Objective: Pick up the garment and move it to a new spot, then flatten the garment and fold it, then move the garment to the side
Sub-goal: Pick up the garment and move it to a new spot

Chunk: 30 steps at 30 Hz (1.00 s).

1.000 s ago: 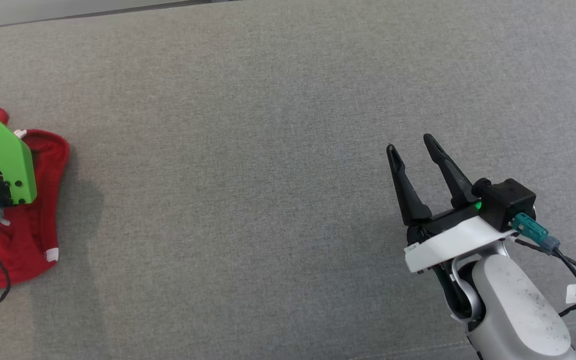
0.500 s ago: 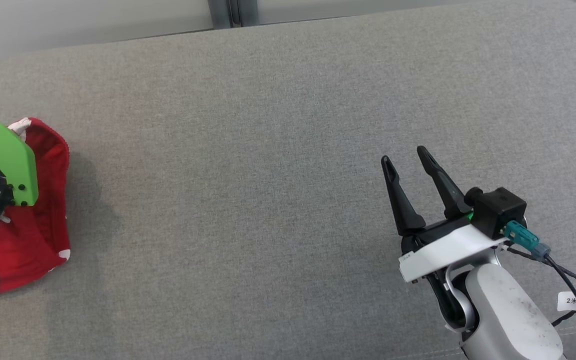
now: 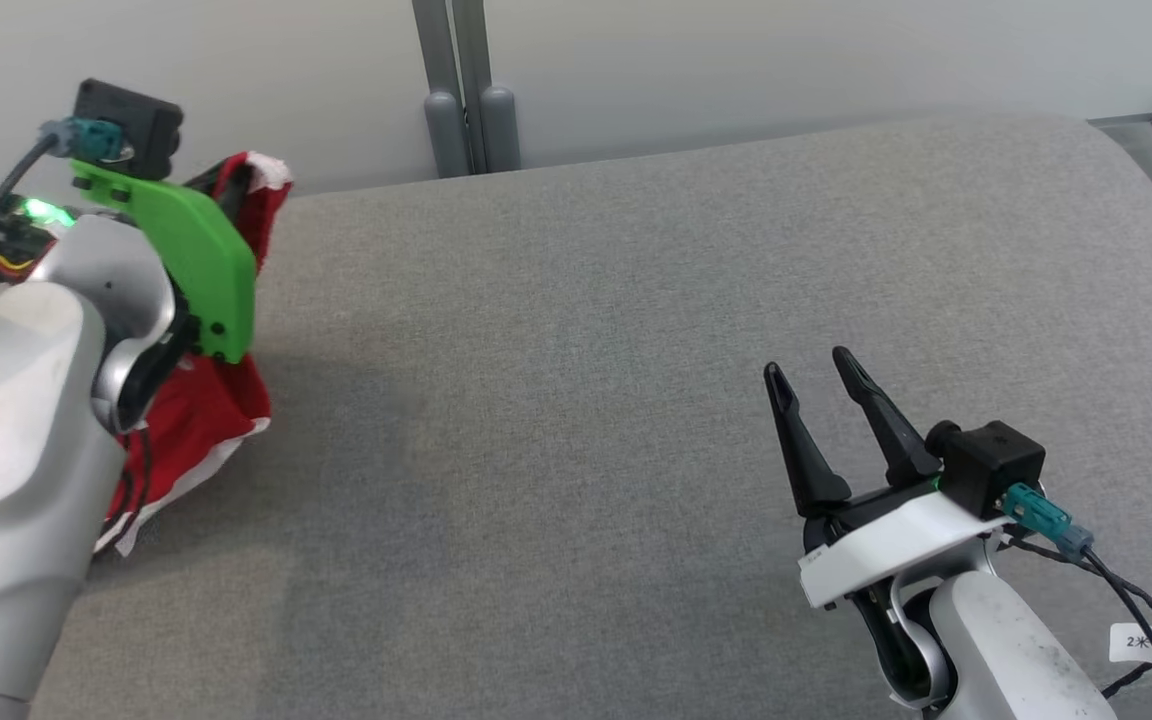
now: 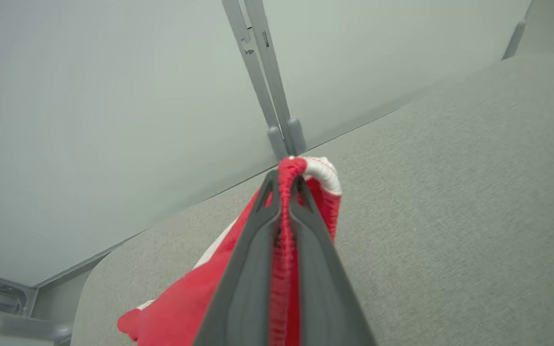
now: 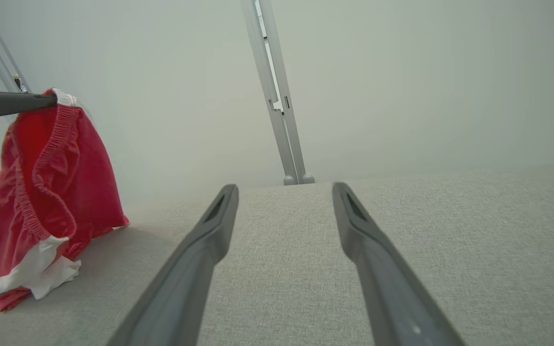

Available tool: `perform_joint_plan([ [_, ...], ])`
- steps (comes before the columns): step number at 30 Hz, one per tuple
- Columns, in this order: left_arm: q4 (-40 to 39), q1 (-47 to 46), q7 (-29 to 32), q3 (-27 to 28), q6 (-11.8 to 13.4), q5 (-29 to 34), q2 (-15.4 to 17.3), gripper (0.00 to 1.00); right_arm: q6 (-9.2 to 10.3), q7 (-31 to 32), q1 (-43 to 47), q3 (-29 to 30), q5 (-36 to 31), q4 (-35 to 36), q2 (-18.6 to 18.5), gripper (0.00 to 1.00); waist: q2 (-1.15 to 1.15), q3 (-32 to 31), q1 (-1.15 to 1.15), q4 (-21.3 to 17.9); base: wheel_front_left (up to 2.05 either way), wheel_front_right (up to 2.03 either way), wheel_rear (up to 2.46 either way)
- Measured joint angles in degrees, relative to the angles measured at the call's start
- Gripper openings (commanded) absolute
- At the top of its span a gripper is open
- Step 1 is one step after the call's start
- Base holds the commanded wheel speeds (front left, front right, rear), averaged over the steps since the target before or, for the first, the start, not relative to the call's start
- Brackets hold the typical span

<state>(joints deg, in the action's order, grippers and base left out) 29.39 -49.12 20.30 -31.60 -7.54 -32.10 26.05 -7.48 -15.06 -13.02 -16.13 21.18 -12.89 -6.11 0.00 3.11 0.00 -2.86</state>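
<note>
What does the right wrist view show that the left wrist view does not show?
Right wrist view: the red garment hanging from the left gripper, its white hem on the grey cushion; the open right gripper. Left wrist view: the two fingers shut on the elastic waistband, seen close. Both: garment, cushion, grey post, pale wall.

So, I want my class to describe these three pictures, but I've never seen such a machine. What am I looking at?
It is a two-armed robot at a grey padded surface. One picture comes from a camera on its head, looking down. The other two come from a camera on each wrist, looking forward along that arm. The dark left fingers are shut on the elastic edge of a red garment with white trim, which hangs from them, its lower end on the surface. The right fingers are open, holding nothing.
</note>
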Motion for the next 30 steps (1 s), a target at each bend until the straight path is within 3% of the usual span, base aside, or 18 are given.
perform_joint_plan([
  [7, -13.8, 2.2, 1.6, -0.6, 0.0, -6.2, -4.8, 0.0, 0.0, 0.0, 0.7, 1.5, 0.0, 0.5, 0.3, 1.0, 0.0, -0.9, 0.0, -3.3, 0.0, 0.0, 0.0],
  [15, -25.8, 0.5, -0.5, 1.5, 2.9, -9.8, -11.0, 0.0, 0.0, 0.0, 0.7, 4.4, -0.1, 1.4, 0.5, 1.0, 0.0, 0.4, 0.0, -7.2, 0.0, 0.0, 0.0],
  [23, -24.1, 7.7, -4.1, 4.0, 4.5, -11.0, -8.8, 0.0, 0.0, 0.0, 0.7, 5.1, -0.1, 1.6, 0.9, 1.0, 0.0, 3.4, 0.0, -8.7, 0.0, 0.0, 0.0],
  [30, -13.7, 22.0, -14.9, 6.9, 6.5, -10.1, -5.5, 0.0, 0.0, 0.0, -0.1, 4.5, -0.1, 1.6, 1.3, 1.0, 0.0, 5.6, 0.0, -9.8, 0.0, 0.0, 0.0],
])
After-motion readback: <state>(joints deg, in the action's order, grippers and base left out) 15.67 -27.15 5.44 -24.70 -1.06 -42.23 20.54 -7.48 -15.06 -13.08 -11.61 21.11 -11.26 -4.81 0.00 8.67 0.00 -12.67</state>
